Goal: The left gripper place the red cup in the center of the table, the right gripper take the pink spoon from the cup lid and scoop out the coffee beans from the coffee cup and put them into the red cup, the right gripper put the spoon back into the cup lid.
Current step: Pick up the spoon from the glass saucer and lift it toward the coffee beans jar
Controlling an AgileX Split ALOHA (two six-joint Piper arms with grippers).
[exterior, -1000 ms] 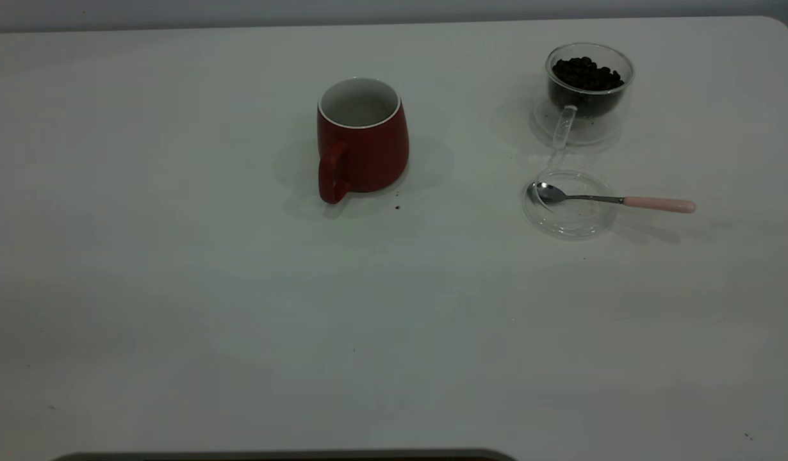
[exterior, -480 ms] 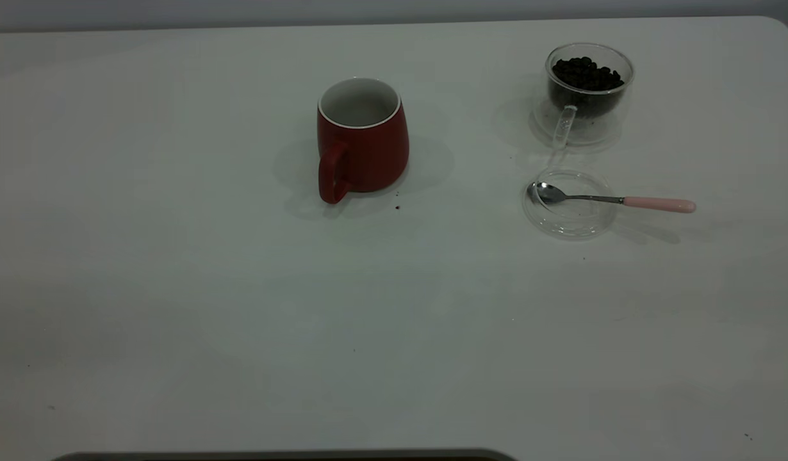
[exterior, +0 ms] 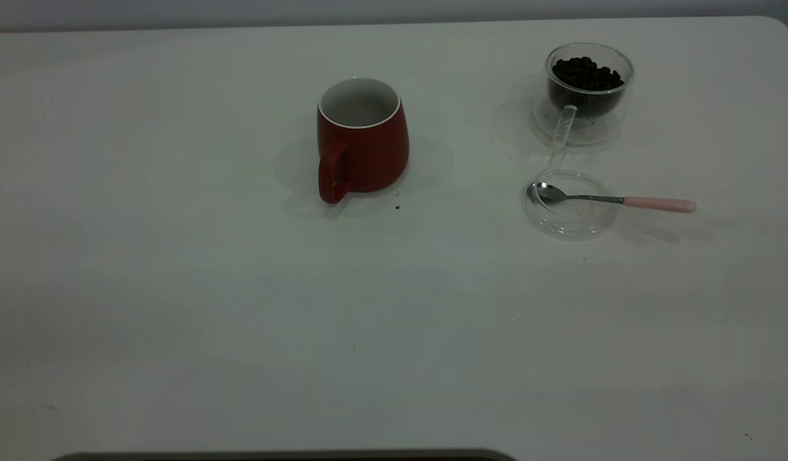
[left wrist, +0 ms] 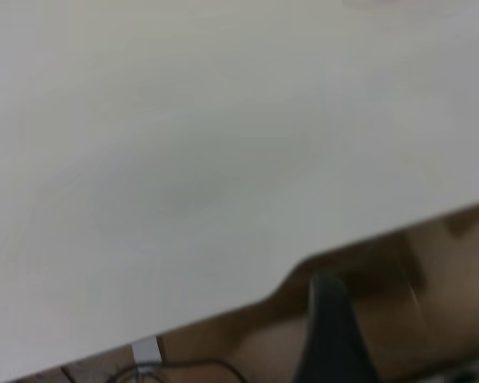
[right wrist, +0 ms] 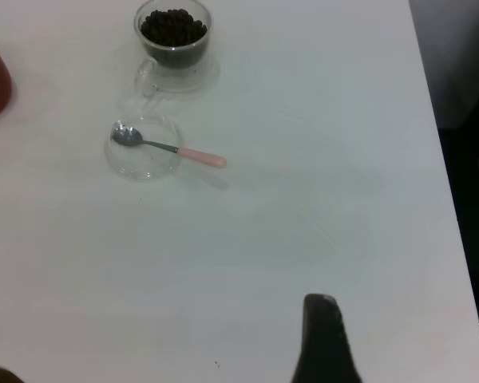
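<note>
Your red cup (exterior: 362,137) sits upright mid-table (exterior: 240,320), handle toward the camera. Off to its right, the coffee cup (exterior: 589,89) holds the coffee beans (exterior: 586,73), and just in front of it the pink spoon (exterior: 615,200) rests with its bowl in the cup lid (exterior: 568,221). Only one finger shows of your left gripper (left wrist: 331,335) and of your right gripper (right wrist: 323,339), so can't tell on either set of jaws.

The exterior view looks steeply down on the surface (exterior: 240,320) from the near edge. The right wrist view sits high, facing the coffee cup (right wrist: 174,36) from well away; both share it and the cup lid (right wrist: 144,148). The left wrist view hangs high over the surface's edge.
</note>
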